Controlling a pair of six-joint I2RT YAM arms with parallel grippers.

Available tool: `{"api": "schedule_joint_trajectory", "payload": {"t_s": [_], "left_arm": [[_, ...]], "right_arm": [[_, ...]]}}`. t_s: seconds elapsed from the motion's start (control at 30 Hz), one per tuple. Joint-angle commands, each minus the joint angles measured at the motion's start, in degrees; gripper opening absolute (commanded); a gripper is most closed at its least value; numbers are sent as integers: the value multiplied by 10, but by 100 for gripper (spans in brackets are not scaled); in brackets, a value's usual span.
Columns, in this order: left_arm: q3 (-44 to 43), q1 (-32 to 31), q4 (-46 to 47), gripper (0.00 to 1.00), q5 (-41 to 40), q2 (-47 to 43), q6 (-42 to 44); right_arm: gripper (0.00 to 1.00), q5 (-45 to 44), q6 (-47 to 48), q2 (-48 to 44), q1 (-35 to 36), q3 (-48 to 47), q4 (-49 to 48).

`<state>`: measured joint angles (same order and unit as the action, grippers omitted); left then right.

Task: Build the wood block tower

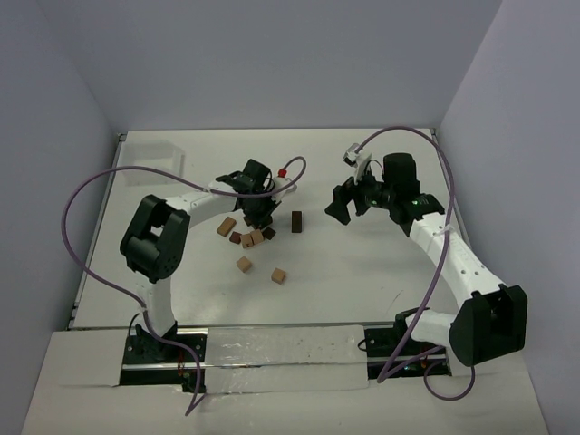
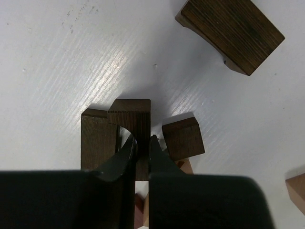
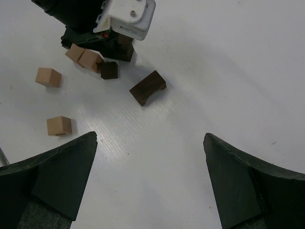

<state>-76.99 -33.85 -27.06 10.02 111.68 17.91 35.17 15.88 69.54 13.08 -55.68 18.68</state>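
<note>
My left gripper (image 1: 260, 216) (image 2: 142, 143) points down at the middle of the table. It is shut on the thin edge of a dark brown wood block (image 2: 131, 114). That block stands against a second dark block (image 2: 97, 138), with a dark cube (image 2: 182, 138) to its right. A dark arched block (image 2: 231, 31) (image 3: 147, 87) (image 1: 296, 220) lies apart. Tan cubes (image 1: 244, 264) (image 1: 278, 275) (image 3: 59, 125) lie loose nearer the arms. No tower shows; my left gripper hides part of the cluster below it. My right gripper (image 1: 343, 204) (image 3: 150, 138) hangs wide open over bare table.
A clear plastic container (image 1: 149, 161) sits at the back left of the white table (image 1: 362, 272). White walls close in the back and both sides. Purple cables loop over both arms.
</note>
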Motion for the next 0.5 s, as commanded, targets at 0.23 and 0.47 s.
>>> {"api": "schedule_joint_trajectory", "payload": {"t_s": [0.23, 0.47], "left_arm": [[-68, 65, -40, 0, 216, -152, -161], [11, 126, 62, 0, 299, -282, -467]], "right_arm": [[100, -6, 53, -41, 5, -44, 17], [100, 14, 45, 10, 107, -163, 27]]}}
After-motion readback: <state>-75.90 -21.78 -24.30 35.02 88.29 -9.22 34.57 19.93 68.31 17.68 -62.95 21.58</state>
